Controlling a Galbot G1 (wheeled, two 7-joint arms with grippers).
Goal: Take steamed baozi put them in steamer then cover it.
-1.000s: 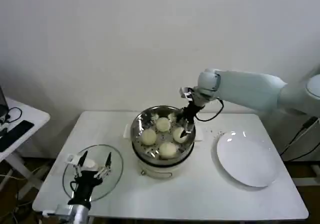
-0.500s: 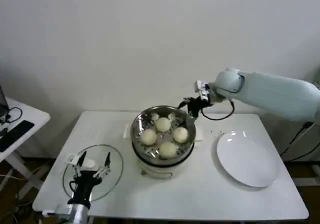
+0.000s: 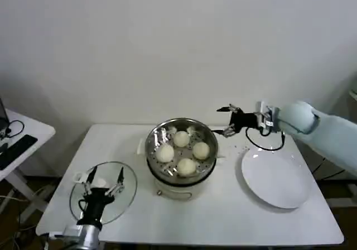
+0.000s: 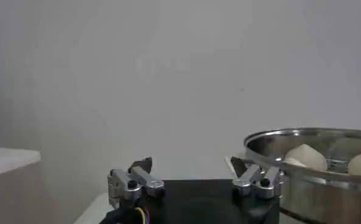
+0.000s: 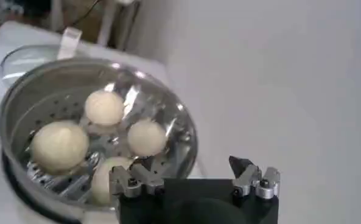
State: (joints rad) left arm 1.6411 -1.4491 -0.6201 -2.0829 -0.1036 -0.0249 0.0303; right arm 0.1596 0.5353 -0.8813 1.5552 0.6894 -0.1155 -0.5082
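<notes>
The shiny steel steamer (image 3: 153, 141) stands mid-table on its cream base, uncovered, with several cream-white baozi (image 3: 186, 166) on its perforated tray. My right gripper (image 3: 225, 120) hovers just right of the steamer's rim, above the table, open and empty. From the right wrist the steamer (image 5: 186, 131) and its baozi (image 5: 104, 106) lie beyond that open gripper (image 5: 189, 164). My left gripper (image 3: 106, 177) is open over the clear glass lid (image 3: 128, 191) at the front left. In the left wrist view this gripper (image 4: 191, 164) is open, with the steamer (image 4: 314, 137) beyond it.
A flat white plate (image 3: 276, 177) lies bare on the table's right side, under the right forearm. A small white side table (image 3: 22, 133) with cables stands off the left edge. The wall runs close behind the table.
My right gripper has risen out of the steamer and drawn back to the right, leaving a baozi on the tray. The left arm has stayed put.
</notes>
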